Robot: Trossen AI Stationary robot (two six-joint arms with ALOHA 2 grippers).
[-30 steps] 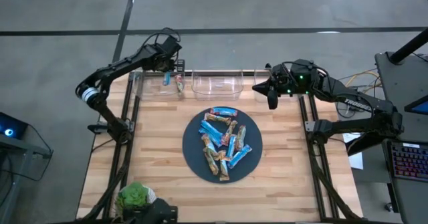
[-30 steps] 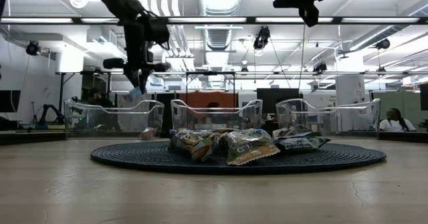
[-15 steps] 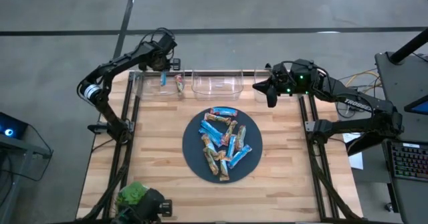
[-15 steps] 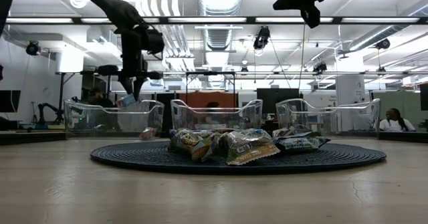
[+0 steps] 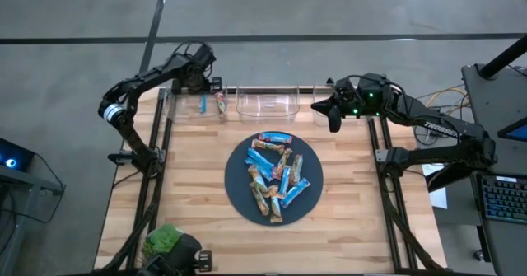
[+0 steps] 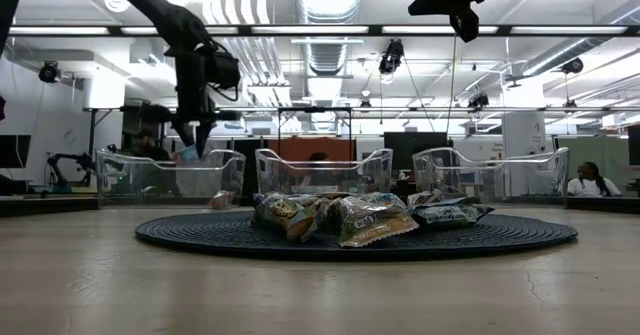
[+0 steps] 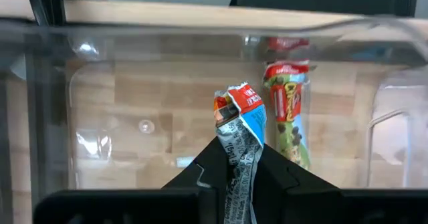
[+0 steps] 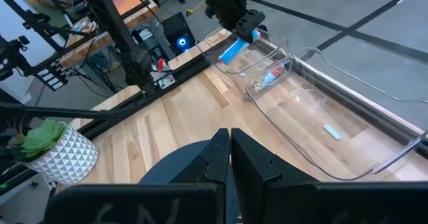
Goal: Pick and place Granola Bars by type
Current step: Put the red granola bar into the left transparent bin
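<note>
Bars (image 5: 276, 175) lie piled on your round dark mat (image 5: 235, 185) in the middle of the table. Your left gripper (image 7: 235, 158) hangs over the clear bin (image 5: 174, 109) at 11 o'clock, pinched tight on a blue-and-red bar (image 7: 239, 127). One more bar (image 7: 289, 110) lies inside that bin. Your right gripper (image 5: 333, 121) waits near 1 o'clock, fingers pressed together, holding nothing.

I can see the large dark round woven mat (image 5: 239, 195) at the middle of the pale wooden slatted table (image 5: 189, 194). Beyond the mat, along the table's far edge, three clear plastic bins (image 5: 268, 103) stand in a row. Near the mat's front left, at the table's corner, sits a green leafy plant in a white faceted pot (image 5: 167, 241).
</note>
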